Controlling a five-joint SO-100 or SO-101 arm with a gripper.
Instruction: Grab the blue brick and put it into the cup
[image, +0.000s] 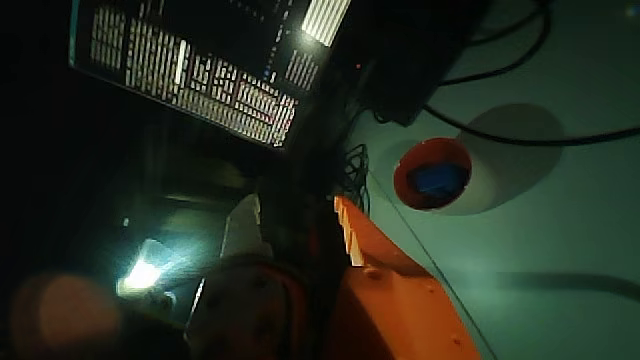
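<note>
My claw (300, 225) hangs released and empty, its white and orange fingers spread with nothing between them, lifted well clear of the table (560, 240). The blue brick (437, 181) already lies inside the red cup (432, 175), off beyond my orange fingertip and to its right in the wrist view. By my reckoning the placing is done and only drawing back remains.

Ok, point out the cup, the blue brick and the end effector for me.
cup (408, 172), wrist view, on its red-orange rim at the left.
blue brick (438, 181), wrist view, on its top face inside the cup.
end effector (292, 215), wrist view, midway between its fingertips.
</note>
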